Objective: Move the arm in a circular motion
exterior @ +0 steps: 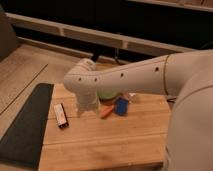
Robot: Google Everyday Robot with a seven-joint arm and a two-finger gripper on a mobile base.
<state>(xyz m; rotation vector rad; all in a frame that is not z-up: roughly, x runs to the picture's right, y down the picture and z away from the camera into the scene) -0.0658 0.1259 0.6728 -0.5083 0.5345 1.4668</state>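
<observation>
Arm (pixel 125 77) stretched low over surface (pixel 100 145) — bend just left of green bowl (pixel 111 95). Jaws beyond bowl, at far edge; open or shut, cannot tell. Circle progress unreadable from pose — likely mid-sweep, loop not visibly closed.

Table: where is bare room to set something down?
Free: front strip of the table, between dark mat and arm. Crowded: middle, with black block, orange piece, blue object, green bowl under the arm. The claw is hidden.

Off-white arm (pixel 125 77), jaws down beside green bowl (pixel 111 95)
</observation>
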